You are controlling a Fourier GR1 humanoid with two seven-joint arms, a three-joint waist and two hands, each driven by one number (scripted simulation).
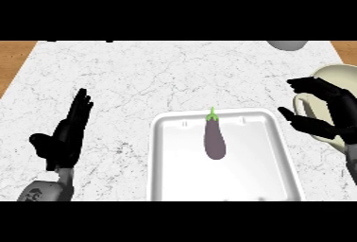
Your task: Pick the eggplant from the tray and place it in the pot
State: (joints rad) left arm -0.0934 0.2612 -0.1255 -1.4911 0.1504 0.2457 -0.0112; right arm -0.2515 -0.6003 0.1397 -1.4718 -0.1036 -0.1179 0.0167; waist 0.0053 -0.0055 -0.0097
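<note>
The right hand's fingers (pixel 317 90) are spread and released, grasping nothing, with the thumb jutting toward the tray; the right hand (pixel 333 111) hangs at about three o'clock in the view, in front of the cream pot (pixel 339 73), whose handle loop shows just behind the thumb. The left hand (pixel 66 134) stands at about nine o'clock, fingers straight and pointing up toward twelve, released, thumb out to the side, holding nothing. Between the two hands, the white tray (pixel 279 165) lies on the marble tabletop (pixel 140 75), filling the lower middle. The purple eggplant (pixel 214 139) lies inside the tray, in its upper half, lengthwise with its green stem toward twelve o'clock, apart from both hands. A grey rounded object (pixel 287 45) shows at one o'clock.
</note>
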